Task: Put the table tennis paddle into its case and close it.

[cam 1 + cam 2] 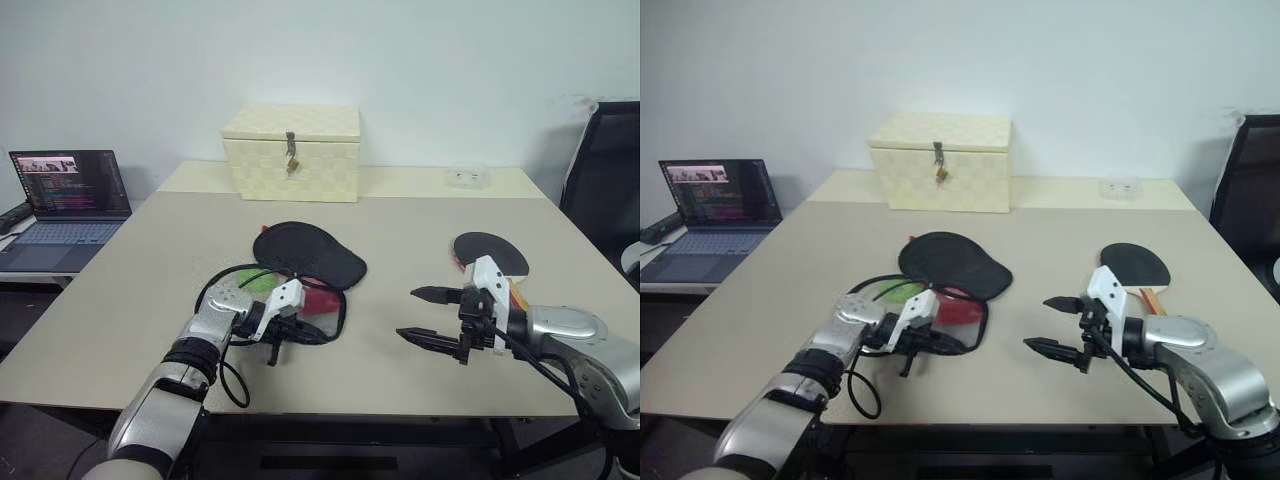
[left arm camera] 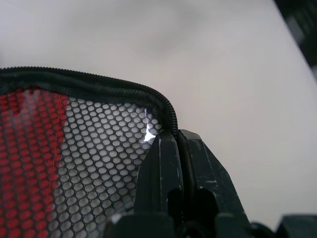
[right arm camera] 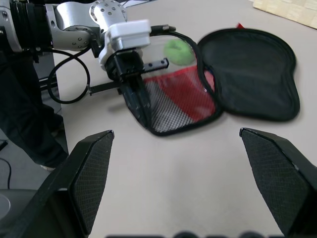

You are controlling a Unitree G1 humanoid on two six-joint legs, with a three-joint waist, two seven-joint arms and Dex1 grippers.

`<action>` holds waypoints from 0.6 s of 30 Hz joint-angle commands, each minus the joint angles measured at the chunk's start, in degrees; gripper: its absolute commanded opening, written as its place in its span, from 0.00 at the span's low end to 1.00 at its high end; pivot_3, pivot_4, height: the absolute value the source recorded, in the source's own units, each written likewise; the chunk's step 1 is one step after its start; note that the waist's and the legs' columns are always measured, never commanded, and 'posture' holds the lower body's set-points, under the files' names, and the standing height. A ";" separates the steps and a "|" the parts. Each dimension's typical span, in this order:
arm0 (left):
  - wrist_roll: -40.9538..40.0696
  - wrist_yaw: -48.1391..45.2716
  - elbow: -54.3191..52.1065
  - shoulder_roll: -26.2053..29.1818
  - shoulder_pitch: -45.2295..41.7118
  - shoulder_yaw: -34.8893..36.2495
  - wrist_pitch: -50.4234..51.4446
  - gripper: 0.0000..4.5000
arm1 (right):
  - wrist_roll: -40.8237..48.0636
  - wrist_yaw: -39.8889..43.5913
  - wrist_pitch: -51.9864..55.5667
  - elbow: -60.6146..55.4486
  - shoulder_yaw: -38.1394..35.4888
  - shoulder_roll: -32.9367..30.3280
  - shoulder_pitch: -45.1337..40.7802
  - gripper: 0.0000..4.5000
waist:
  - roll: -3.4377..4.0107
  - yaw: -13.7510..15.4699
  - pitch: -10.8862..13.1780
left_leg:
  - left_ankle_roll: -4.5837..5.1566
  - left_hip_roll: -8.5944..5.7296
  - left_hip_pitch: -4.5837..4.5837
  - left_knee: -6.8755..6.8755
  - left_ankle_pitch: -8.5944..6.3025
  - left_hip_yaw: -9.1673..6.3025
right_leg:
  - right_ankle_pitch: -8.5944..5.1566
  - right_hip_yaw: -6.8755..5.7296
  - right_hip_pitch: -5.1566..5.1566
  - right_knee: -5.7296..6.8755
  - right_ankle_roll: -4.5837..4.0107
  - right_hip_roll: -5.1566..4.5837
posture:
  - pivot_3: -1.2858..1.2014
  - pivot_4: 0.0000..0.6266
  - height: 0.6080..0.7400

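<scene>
Left wrist view: case (image 2: pixel 74 163) in left end effector (image 2: pixel 179 163).

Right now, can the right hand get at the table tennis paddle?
Probably yes. The right hand is open and empty; the table tennis paddle lies just behind it on the table, nothing on it or between them.

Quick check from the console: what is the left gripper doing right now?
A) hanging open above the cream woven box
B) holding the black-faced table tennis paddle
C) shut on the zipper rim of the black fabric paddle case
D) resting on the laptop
C: the left gripper is pinched shut on the zipper rim of the black fabric paddle case, at its mesh side.
</scene>
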 commanded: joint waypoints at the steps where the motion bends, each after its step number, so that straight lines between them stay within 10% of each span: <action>1: -5.53 -5.59 -6.00 3.80 1.23 -12.68 -0.80 0.01 | 1.35 -0.85 0.10 -3.19 -2.08 -0.59 0.70 1.00 | 0.00 -0.02 0.00 | 0.01 0.00 -0.01 0.00 0.00 -0.01 | 0.00 0.03 0.00 0.00 0.00 0.00 | 0.52 0.24 1.00; 8: -10.36 -5.59 -5.86 10.90 -1.87 -27.43 -10.25 0.01 | 1.54 -1.82 -0.40 -4.10 -2.02 -0.38 2.33 1.00 | 0.03 -0.38 -0.02 | 0.04 0.05 0.04 -0.01 -0.02 0.03 | -0.01 0.08 0.00 0.01 -0.02 0.04 | 0.52 0.24 1.00; 15: -14.92 -5.59 -7.13 7.60 0.17 -14.89 1.18 0.01 | -1.25 -0.65 -1.63 0.54 1.85 0.12 -2.73 1.00 | 0.12 -0.27 -0.06 | 0.09 0.02 0.10 0.09 -0.04 0.14 | -0.14 0.01 0.01 0.15 0.23 0.08 | 0.52 0.24 1.00; 18: -15.86 -4.13 -14.21 8.42 5.76 -9.71 5.26 0.22 | -1.79 -0.18 -1.90 3.25 2.95 0.75 -5.43 1.00 | 0.12 -0.23 -0.06 | 0.09 0.04 0.09 0.11 -0.04 0.15 | -0.13 0.04 0.00 0.16 0.23 0.07 | 0.52 0.24 1.00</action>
